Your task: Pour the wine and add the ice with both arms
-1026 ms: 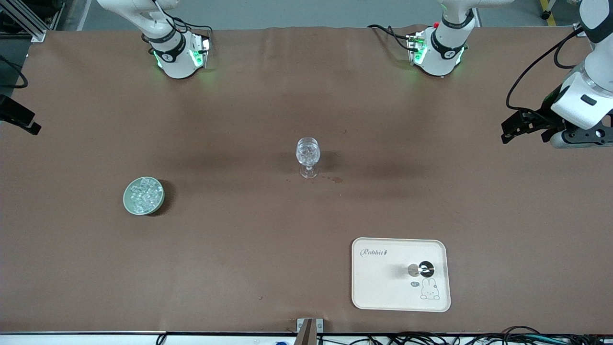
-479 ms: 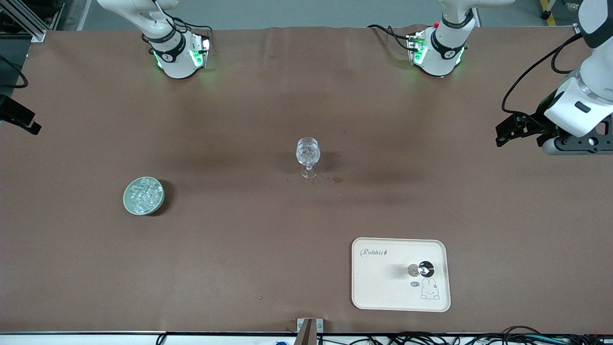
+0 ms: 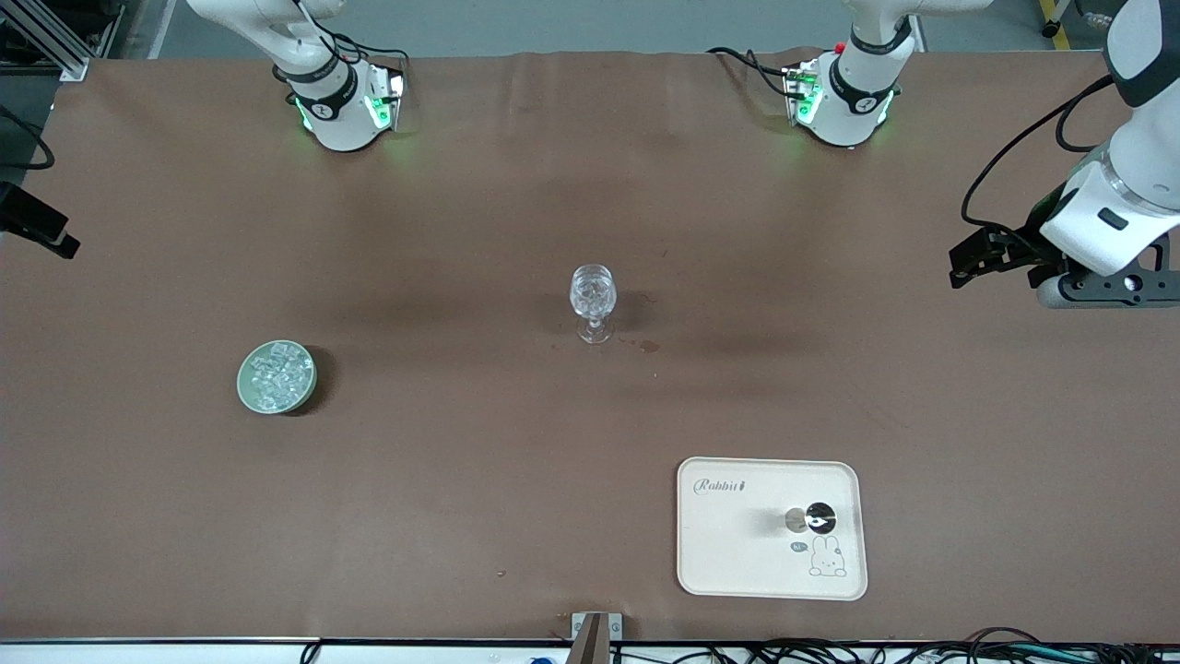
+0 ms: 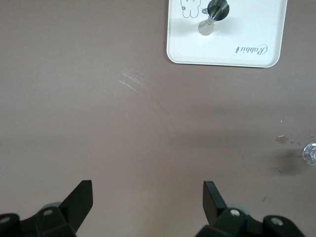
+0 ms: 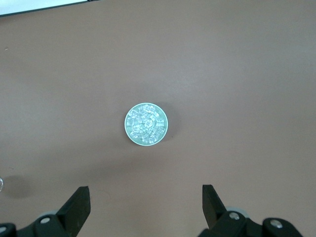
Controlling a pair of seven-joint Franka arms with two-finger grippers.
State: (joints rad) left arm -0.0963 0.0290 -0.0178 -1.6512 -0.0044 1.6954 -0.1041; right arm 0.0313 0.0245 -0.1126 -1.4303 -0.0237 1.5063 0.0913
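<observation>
On the brown bench (image 3: 461,480), both pincers, left (image 4: 146,195) and right (image 5: 144,200), hang open and empty, and a careless reach could tip the tall thin glass (image 3: 592,302) or scatter ice (image 3: 276,374).

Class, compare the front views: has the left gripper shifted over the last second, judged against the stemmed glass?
Yes. The left gripper, open and empty above the left arm's end of the table, has edged toward the stemmed glass, which stands unmoved.

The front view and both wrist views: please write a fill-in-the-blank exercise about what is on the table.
1. The ice lies heaped in a green ____.
2. The stemmed glass stands ____ on the table.
3. The cream tray is ____ to the front camera than the glass.
4. The left claw is ____ and holds nothing.

Missing words: bowl; upright; nearer; open
</observation>
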